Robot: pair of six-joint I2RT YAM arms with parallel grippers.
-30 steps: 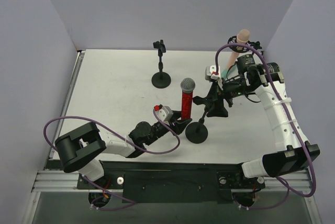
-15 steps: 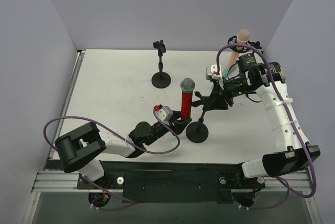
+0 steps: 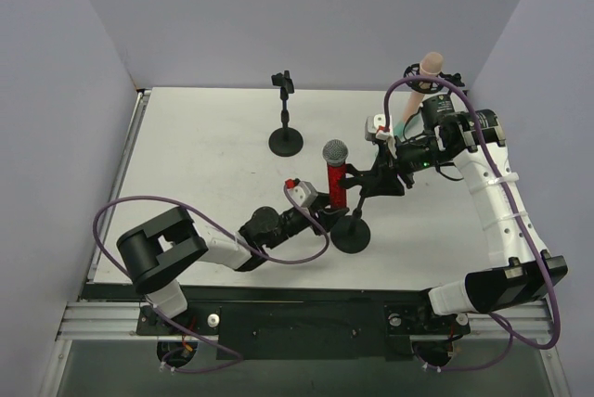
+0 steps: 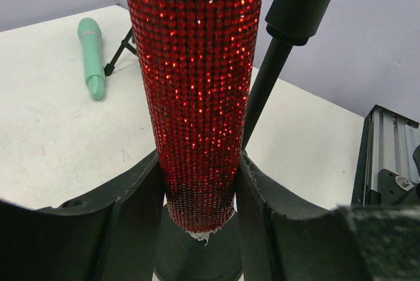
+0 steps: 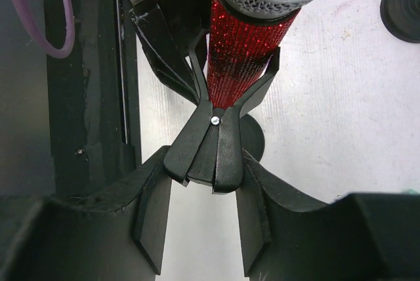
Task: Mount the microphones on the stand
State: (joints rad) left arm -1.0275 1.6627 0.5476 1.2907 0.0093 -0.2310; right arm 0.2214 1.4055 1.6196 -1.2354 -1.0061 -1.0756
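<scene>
— Two arms reach over the white table [image 3: 204, 193]. Which stand serves as the mark?

— The near stand [image 3: 351, 235], with the round black base. The far stand [image 3: 285, 140] is well behind it, to its left.

— What do the grippers have?

— The left gripper [image 4: 200, 182] reaches in from the near stand's left. Its fingers are pressed tight on the lower body of the red microphone [image 3: 334, 179]. The right gripper [image 5: 207, 169] reaches in from the stand's right, its jaws narrowed onto the tail of that stand's clip [image 5: 213, 153].

— Where is the red microphone?

— Upright, just beside the near stand's post, above its base.

— And the other microphones?

— The peach-pink microphone [image 3: 428, 65] points up well behind the near stand, to its right. The mint green microphone [image 4: 92, 58] lies flat on the table, beyond the stand on that same side.

— And the clip?

— Its prongs spread around the red barrel, below the silver mesh head.
</scene>
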